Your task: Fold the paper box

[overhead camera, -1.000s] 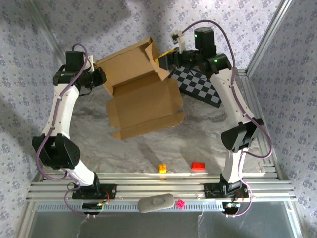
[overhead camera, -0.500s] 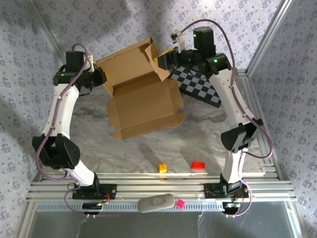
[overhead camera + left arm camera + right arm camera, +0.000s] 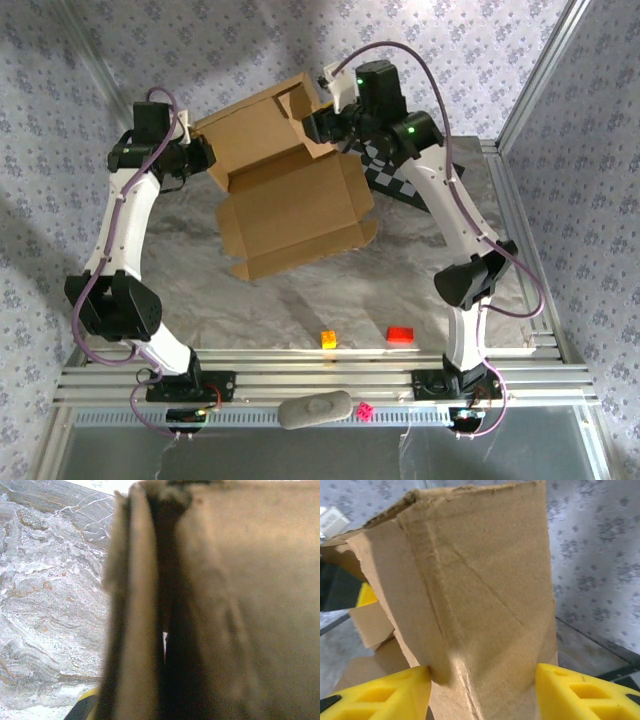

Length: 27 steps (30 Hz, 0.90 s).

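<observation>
The paper box [image 3: 290,205] is a brown cardboard mailer held tilted above the table, its lid panel raised toward the back wall. My left gripper [image 3: 207,160] is shut on the box's left edge; in the left wrist view the cardboard [image 3: 240,605] is blurred and very close. My right gripper [image 3: 318,125] is at the box's upper right corner flap. In the right wrist view that flap [image 3: 480,605] stands between my open right gripper [image 3: 482,690]'s yellow fingers [image 3: 385,695], with the left finger touching it.
A black-and-white checkered board [image 3: 400,182] lies behind the right arm. A small orange block [image 3: 328,339] and a red block [image 3: 400,335] sit near the front rail. A grey object [image 3: 315,410] and a pink piece [image 3: 366,410] lie beyond the rail. A grey marble-patterned surface covers the table.
My right arm has swung left onto the box's corner flap, and its fingers have drawn closer together. The flap has bent inward. The left arm and box have barely moved.
</observation>
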Available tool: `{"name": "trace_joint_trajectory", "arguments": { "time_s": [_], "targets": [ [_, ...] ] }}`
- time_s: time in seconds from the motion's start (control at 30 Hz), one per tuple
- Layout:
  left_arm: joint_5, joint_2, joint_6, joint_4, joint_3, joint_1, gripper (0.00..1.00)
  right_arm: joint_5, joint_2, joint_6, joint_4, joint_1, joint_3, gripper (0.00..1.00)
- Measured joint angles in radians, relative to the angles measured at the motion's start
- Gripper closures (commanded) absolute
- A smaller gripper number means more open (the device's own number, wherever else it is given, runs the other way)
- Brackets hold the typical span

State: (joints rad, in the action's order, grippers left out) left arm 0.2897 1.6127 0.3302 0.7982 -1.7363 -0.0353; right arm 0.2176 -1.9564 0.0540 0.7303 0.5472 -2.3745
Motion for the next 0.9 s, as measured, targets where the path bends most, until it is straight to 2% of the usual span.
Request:
{"name": "trace_joint_trajectory", "arguments": {
  "time_s": [0.17, 0.37, 0.47, 0.9],
  "targets": [
    [-0.003, 0.000, 0.000, 0.000, 0.000, 0.000, 1.00, -0.177, -0.021, 0.040, -0.001, 0.042, -0.019, 0.58],
    [-0.018, 0.000, 0.000, 0.012, 0.000, -0.003, 1.00, -0.410, -0.065, 0.076, -0.012, 0.080, -0.039, 0.83],
    [-0.029, 0.000, 0.001, 0.015, 0.000, -0.011, 1.00, -0.536, -0.080, 0.083, -0.020, 0.097, -0.039, 1.00],
    [-0.060, 0.000, 0.038, 0.011, -0.002, -0.050, 1.00, -0.975, -0.131, 0.119, -0.091, 0.199, -0.058, 1.00]
  ]
}}
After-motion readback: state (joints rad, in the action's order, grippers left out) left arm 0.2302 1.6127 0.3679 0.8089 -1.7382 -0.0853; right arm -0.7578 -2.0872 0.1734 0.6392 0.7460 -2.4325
